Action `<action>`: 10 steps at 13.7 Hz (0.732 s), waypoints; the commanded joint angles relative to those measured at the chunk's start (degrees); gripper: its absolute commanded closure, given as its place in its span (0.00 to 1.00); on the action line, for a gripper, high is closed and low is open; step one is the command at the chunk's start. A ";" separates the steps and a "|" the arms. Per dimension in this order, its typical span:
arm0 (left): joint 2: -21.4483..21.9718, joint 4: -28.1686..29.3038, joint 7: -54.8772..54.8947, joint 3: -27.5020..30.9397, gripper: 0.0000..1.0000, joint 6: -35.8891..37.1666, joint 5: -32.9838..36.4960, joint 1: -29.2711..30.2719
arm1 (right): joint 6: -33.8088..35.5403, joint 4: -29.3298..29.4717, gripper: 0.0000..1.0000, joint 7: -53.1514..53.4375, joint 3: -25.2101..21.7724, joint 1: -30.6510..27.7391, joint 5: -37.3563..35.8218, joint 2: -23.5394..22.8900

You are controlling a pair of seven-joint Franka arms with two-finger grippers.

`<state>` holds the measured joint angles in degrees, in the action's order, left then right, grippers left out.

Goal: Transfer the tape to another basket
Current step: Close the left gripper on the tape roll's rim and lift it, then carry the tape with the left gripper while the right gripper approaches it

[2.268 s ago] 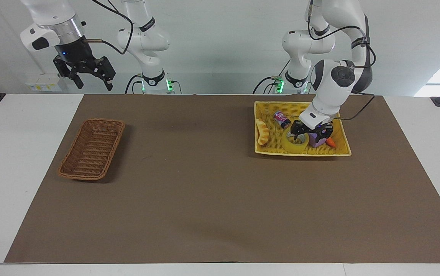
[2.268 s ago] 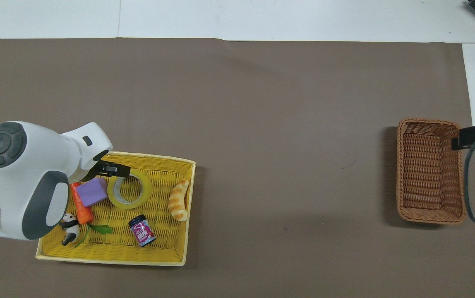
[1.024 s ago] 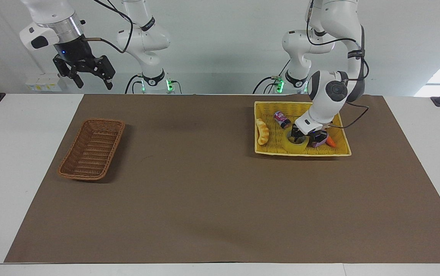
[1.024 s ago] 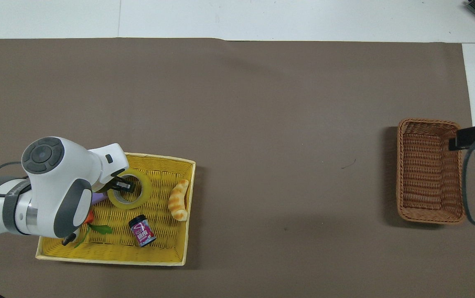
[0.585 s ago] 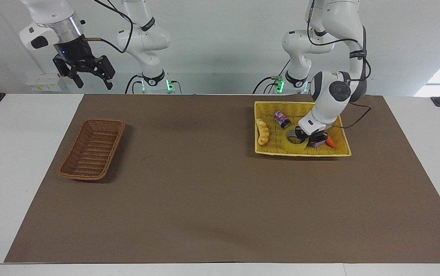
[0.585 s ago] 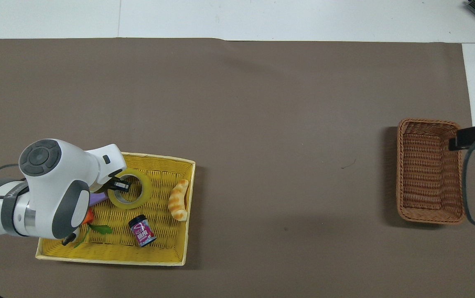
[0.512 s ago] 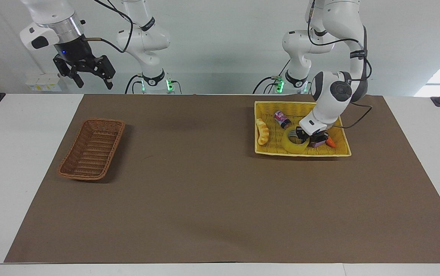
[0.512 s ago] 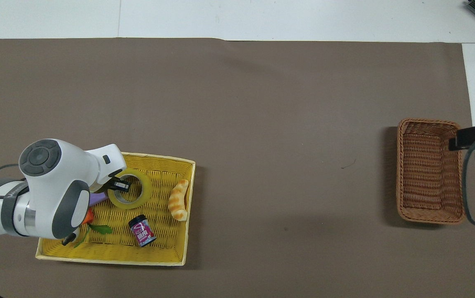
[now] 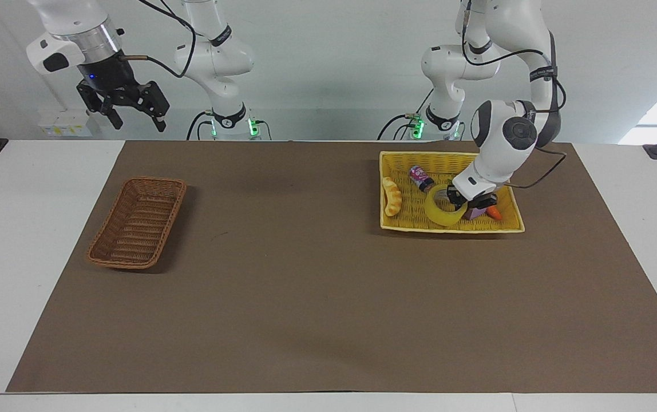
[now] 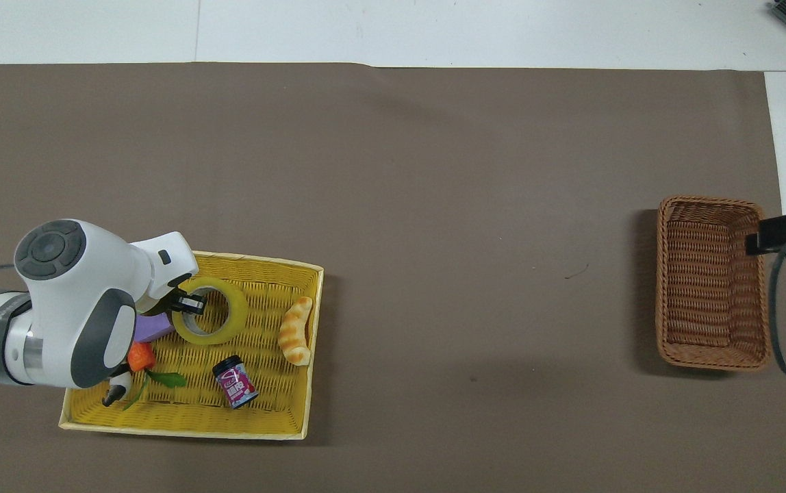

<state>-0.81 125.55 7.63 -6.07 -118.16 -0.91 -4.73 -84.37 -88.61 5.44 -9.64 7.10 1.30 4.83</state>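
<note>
The yellow tape [image 9: 444, 213] is in the yellow woven tray-basket [image 9: 448, 229] at the left arm's end of the table, tilted with one edge raised. My left gripper [image 9: 455, 200] is shut on the tape's wall, one finger inside the core; the overhead view shows the gripper [image 10: 187, 302] and the tape [image 10: 213, 315] too. The brown wicker basket [image 9: 154, 180] stands empty at the right arm's end, and also shows in the overhead view [image 10: 711, 287]. My right gripper [image 9: 137, 121] waits open, high in the air beside that end; its tip [image 10: 783, 234] shows over the basket's edge.
The yellow tray-basket [image 10: 270, 411] also holds a bread roll [image 10: 295, 331], a small dark jar [image 10: 235, 382], a purple cube [image 10: 153, 329], a carrot [image 10: 140, 356] and a panda figure [image 10: 116, 392]. A brown mat [image 9: 317, 286] covers the table.
My left gripper came down onto the tape, closed on its wall, and has tilted it slightly toward the left arm's side. The right arm has barely moved.
</note>
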 commanded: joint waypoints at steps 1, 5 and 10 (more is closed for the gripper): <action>2.12 -3.28 -0.33 -0.17 1.00 6.26 0.21 1.12 | -1.48 -1.82 0.00 0.36 0.50 0.37 0.99 1.40; 2.74 -10.40 -0.59 -0.09 1.00 12.69 -3.56 2.89 | -9.82 -6.92 0.00 0.18 1.55 5.98 1.07 1.15; 3.09 -13.40 -24.56 -2.02 1.00 10.76 -6.47 -2.72 | -20.03 -11.76 0.00 1.32 1.73 13.89 8.36 -3.15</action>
<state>2.05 113.76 -10.08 -7.90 -107.78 -6.78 -3.94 -101.60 -99.40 5.55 -7.76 18.60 7.44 3.12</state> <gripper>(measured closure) 0.784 0.000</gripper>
